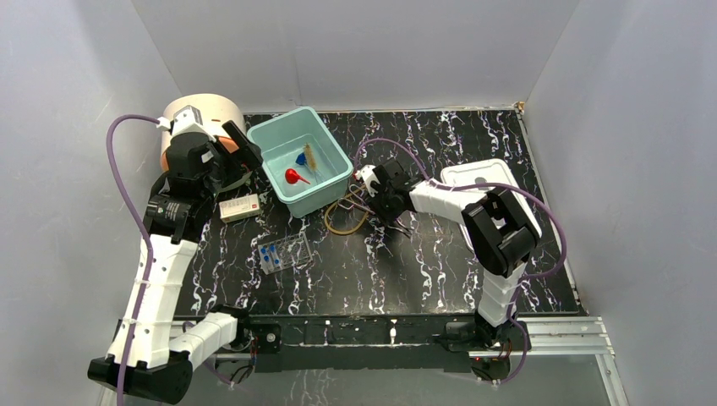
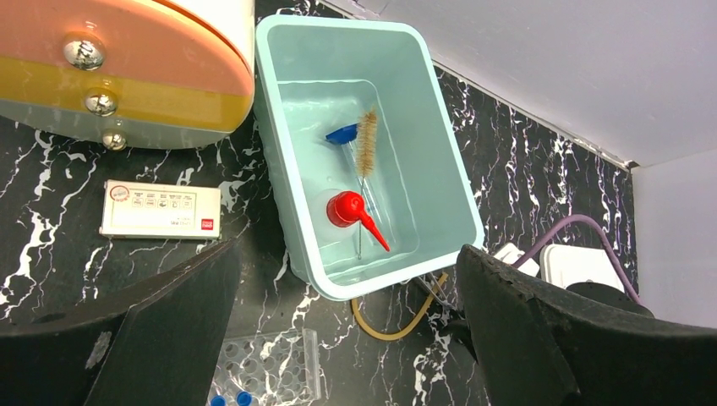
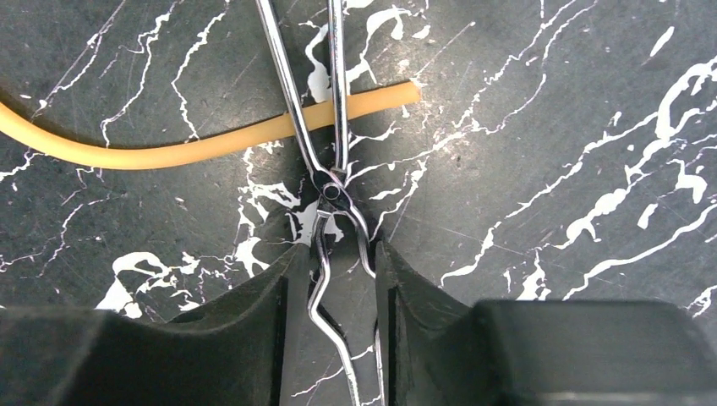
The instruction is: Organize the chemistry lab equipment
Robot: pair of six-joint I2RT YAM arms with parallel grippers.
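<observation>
Progress: roughly halfway, I'd judge. Three items sit in the bin, four lie loose on the black marbled worktop.
Mint-green plastic bin: one, at the back.
Clear plastic rack: one, out front on the worktop.
Amber rubber tubing loop: one, just beside the bin.
Metal tongs: one, lying across the tubing.
Small white labelled box: one, left of the bin.
Red squeeze bulb with red nozzle: one, binned.
Clear syringe with blue end: one, binned.
Bristle brush: one, binned.
Blue-capped vials: about four in the rack, too small to be sure.
Left pincer: wide, empty, high up beside the bin's left edge.
Right pincer: narrow, straddling the tongs' curved jaws; I cannot tell whether it grips them.
</observation>
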